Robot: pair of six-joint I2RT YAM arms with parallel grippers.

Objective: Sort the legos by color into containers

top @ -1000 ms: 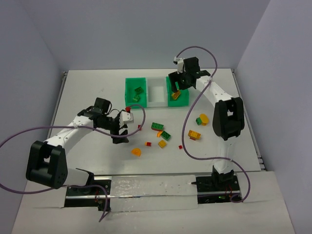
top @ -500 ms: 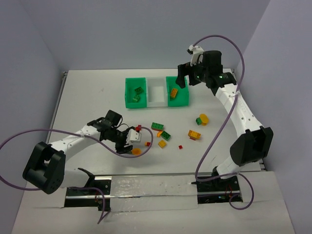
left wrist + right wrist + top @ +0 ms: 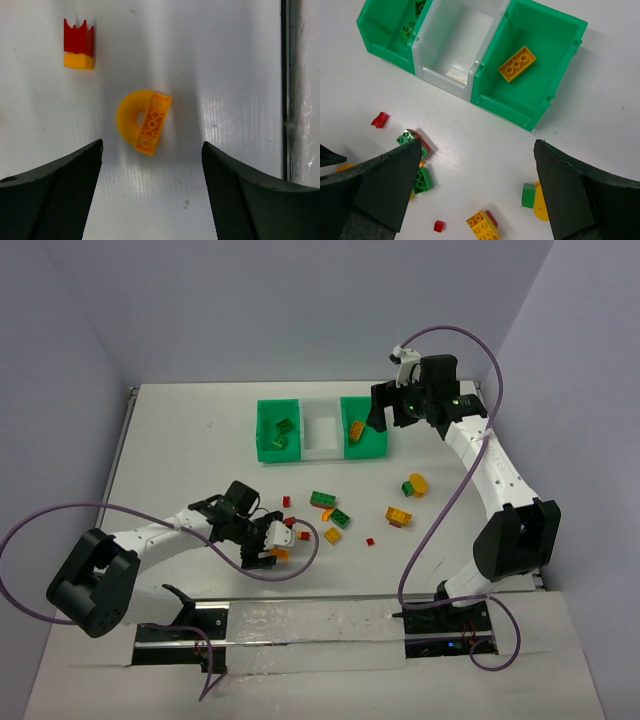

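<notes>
Left claw [image 3: 151, 165] hangs low over the table [image 3: 235, 60] at 7 o'clock from table centre, fingers wide apart and holding nothing. The half-disc [image 3: 145, 122] lies between them, touching neither. Right claw [image 3: 477, 150] is also spread and empty, hovering near the bins at 12 o'clock. The right green bin [image 3: 507, 107] holds one orange brick [image 3: 518, 63], the left green bin [image 3: 382, 52] holds green bricks [image 3: 412, 27], and the white bin [image 3: 442, 77] looks empty. The other legos lie loose mid-table. Step in hand, by my reading: left claw to pick up the half-disc.

Risks:
1. In the wrist view the disc's flat edge runs 1-to-7 o'clock, skewed to the fingers. One pad would meet the curve and the other a corner, so the piece may spin or squirt out on closing.
2. The red-on-yellow piece [image 3: 78, 47] sits at 11 o'clock from the disc. The left finger could nudge it on descent.
3. The orange bin is the far one from the left arm, and the right claw hovers beside it. The arms could clash, or the piece could drop short into the white bin.
4. The left arm's cable [image 3: 300, 558] loops close to the loose pieces and could sweep them.
</notes>
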